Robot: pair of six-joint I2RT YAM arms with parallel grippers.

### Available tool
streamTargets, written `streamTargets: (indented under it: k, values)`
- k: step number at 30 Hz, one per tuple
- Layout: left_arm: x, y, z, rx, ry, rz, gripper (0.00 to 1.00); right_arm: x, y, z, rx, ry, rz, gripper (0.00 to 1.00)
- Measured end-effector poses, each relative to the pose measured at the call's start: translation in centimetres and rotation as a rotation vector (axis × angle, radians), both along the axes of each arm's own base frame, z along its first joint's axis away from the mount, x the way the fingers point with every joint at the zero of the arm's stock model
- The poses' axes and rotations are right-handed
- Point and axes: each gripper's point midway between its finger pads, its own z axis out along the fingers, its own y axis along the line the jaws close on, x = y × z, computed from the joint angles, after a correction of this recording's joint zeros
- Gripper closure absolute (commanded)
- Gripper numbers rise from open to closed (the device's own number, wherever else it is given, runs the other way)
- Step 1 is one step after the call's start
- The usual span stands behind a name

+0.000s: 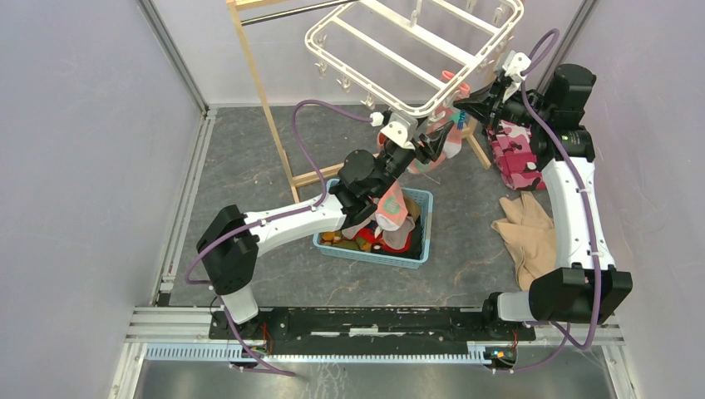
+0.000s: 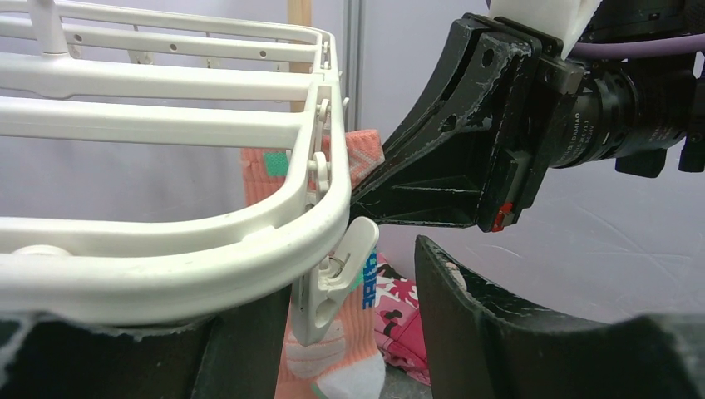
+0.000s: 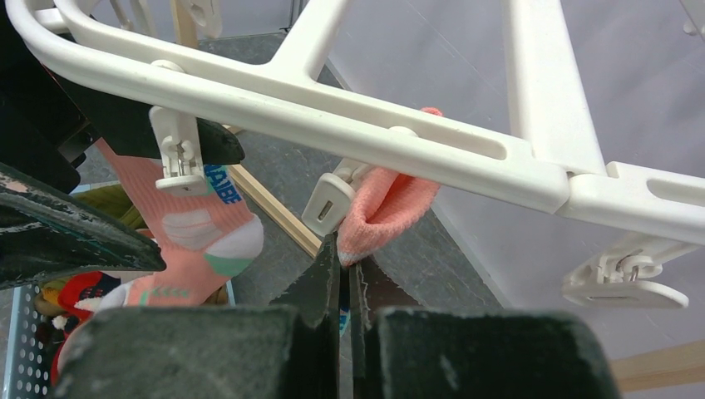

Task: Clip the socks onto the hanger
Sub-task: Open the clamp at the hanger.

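1. The right end effector (image 3: 342, 270) is clenching the edge of the first salmon-pink sock (image 3: 391, 208), holding it up beside a free clip (image 3: 328, 204) on the hanger (image 3: 349, 125) rim, evidently for clipping.
2. The second salmon-pink sock (image 3: 204, 237) is hanging at the neighbouring clip (image 3: 177, 154). The left end effector (image 2: 349, 291), jaws apart, is straddling it, probably to work it.
3. The views are showing at least three socks at the hanger, two end effectors and one blue basket (image 1: 429, 224) holding uncounted socks on the worktop (image 1: 249, 166).

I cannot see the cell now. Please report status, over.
Right claw shut on salmon sock, at the hanger rim. Left claw open astride a clip. Claws crowded close, nothing else in the way.
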Motion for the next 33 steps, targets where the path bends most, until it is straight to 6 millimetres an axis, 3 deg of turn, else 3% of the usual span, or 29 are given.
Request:
streamTargets:
  k: [23,33]
  values:
    - [0.6,0.6,0.3,-0.054,0.027,0.033,0.34,0.0,0.0,0.0,-0.003,-0.004,0.001,1.00]
    - [1.1,0.2,0.1,-0.059,0.031,0.043,0.42,0.0,0.0,-0.1,-0.003,0.002,0.001,1.00]
